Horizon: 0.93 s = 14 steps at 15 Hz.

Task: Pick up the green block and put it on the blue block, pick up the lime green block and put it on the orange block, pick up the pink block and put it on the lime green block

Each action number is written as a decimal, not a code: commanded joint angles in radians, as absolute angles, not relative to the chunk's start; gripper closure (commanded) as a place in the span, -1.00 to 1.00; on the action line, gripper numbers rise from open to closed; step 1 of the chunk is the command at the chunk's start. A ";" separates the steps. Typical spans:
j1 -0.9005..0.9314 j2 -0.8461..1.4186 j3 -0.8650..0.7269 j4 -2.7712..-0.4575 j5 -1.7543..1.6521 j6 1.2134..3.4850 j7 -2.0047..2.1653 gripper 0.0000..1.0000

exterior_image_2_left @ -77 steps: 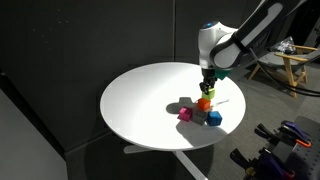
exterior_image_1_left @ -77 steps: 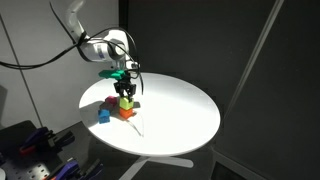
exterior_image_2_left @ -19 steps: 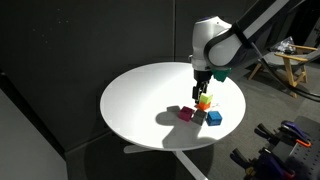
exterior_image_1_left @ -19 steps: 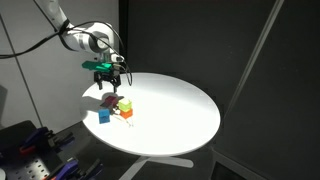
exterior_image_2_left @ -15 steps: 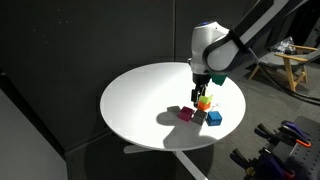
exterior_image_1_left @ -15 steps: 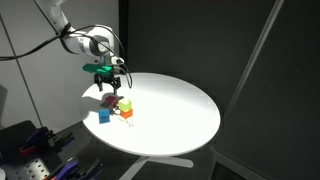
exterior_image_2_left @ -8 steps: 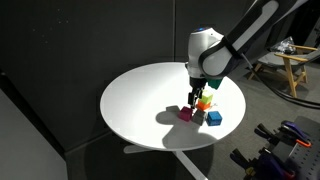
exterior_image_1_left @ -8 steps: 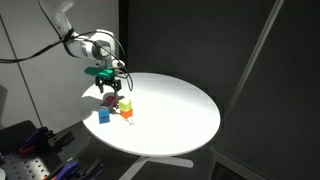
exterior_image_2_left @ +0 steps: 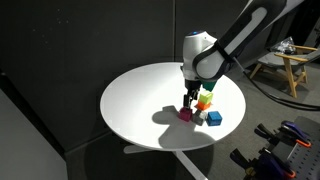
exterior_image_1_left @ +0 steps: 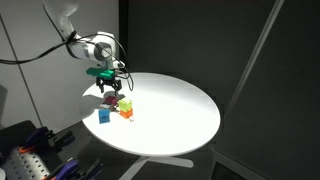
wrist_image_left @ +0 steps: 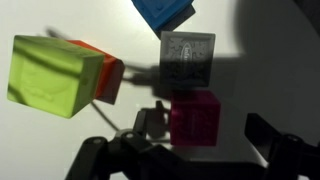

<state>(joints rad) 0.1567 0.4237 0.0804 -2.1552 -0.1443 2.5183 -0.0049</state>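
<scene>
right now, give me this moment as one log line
phase: pre-grasp | claw: open, over pink block | lime green block: on orange block | pink block: on table, ungripped

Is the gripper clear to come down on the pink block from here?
Probably yes: the gripper hangs open above the pink block, whose top is bare; the grey-looking cube crowds only one side, off the closing line.
</scene>
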 commanded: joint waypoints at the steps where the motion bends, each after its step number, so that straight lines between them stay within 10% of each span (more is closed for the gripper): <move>1: 0.167 0.459 0.078 -2.106 -0.152 2.495 0.003 -1.00; 14: 0.173 0.516 0.071 -2.063 -0.158 2.500 0.001 -1.00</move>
<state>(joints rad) 0.1640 0.4975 0.0800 -2.0946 -0.1456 2.5179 -0.0049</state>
